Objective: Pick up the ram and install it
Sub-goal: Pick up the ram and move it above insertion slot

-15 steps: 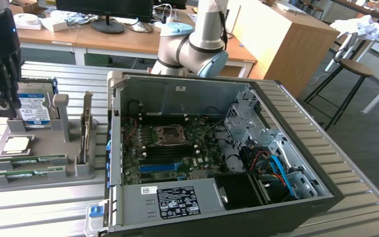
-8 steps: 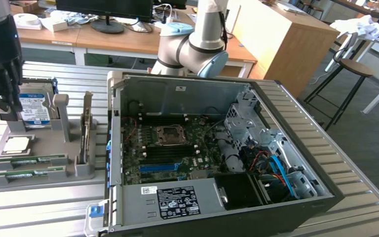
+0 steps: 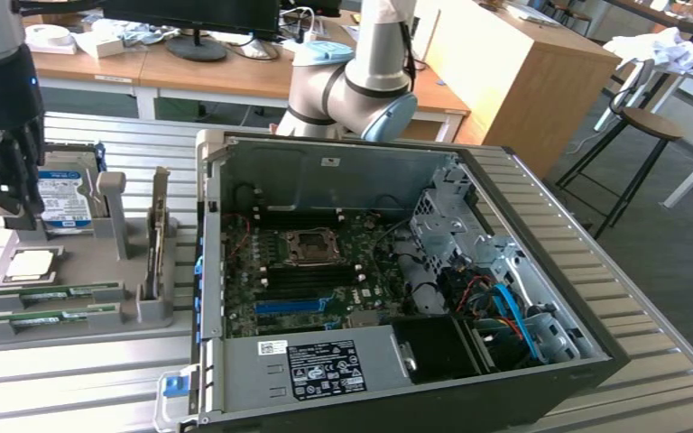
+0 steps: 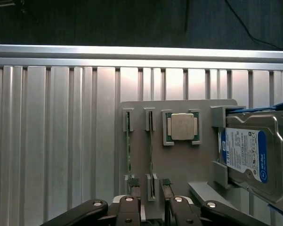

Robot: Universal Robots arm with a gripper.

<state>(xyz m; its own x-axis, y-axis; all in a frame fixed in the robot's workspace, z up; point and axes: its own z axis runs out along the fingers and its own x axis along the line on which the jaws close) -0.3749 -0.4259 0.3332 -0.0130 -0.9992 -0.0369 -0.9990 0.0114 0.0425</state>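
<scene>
Silver ribbed metal table (image 3: 82,388) holds everything. One big black computer box (image 3: 503,399) sits open on it, with one green board (image 3: 310,280) inside. Beside the box, on the exterior view's left, lies one flat grey plastic tray (image 4: 179,165). One black claw (image 4: 149,182) hangs over the tray, its two fingers apart and holding nothing.

The tray holds five things:
- one boxy silver hard drive with a blue-white label (image 4: 252,155)
- two long thin green sticks on edge in slots, the outer ram stick (image 4: 128,150) and the inner ram stick (image 4: 151,150)
- one small square silver chip (image 4: 182,126)
- one tall thin card standing on edge

The fingers hang high above the tray, roughly in line with the inner ram stick.
</scene>
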